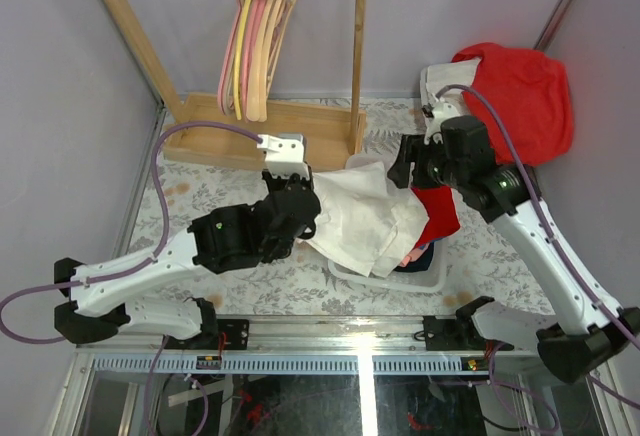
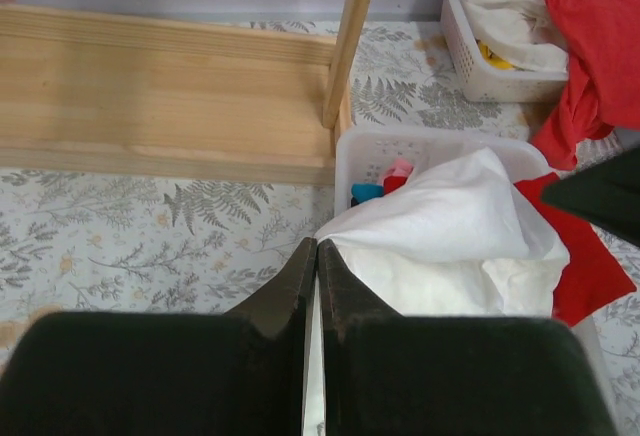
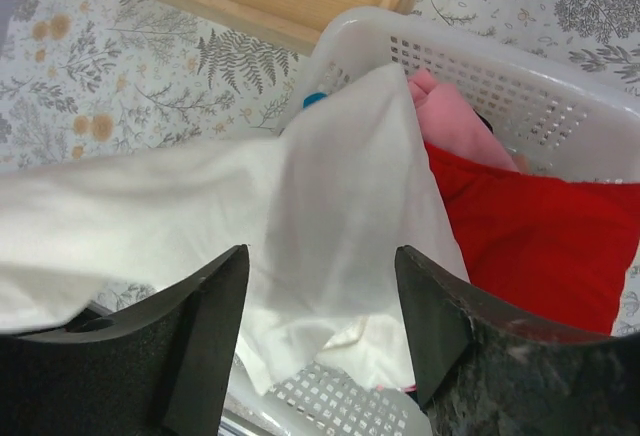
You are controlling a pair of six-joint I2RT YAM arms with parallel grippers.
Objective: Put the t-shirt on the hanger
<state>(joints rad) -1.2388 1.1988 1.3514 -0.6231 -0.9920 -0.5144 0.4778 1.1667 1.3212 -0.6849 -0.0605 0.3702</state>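
The white t-shirt (image 1: 360, 218) hangs bunched over a white basket (image 1: 436, 274), stretched left towards my left gripper (image 1: 302, 206), which is shut on its edge. In the left wrist view the fingers (image 2: 317, 248) pinch a thin strip of the white cloth (image 2: 450, 226). My right gripper (image 1: 400, 174) is open just above the shirt's right end; in its wrist view the jaws (image 3: 322, 256) stand wide apart over the shirt (image 3: 330, 176), touching nothing. The peach-beige hanger (image 1: 276, 41) hangs on the wooden rack at the back.
Pink and yellow hangers (image 1: 240, 51) share the rack, whose wooden base (image 1: 250, 128) and post (image 2: 350, 46) lie just behind the basket (image 3: 500, 66). Red (image 3: 540, 246) and pink (image 3: 450, 126) clothes fill it. A second basket (image 2: 470, 71) under a big red garment (image 1: 520, 96) sits back right.
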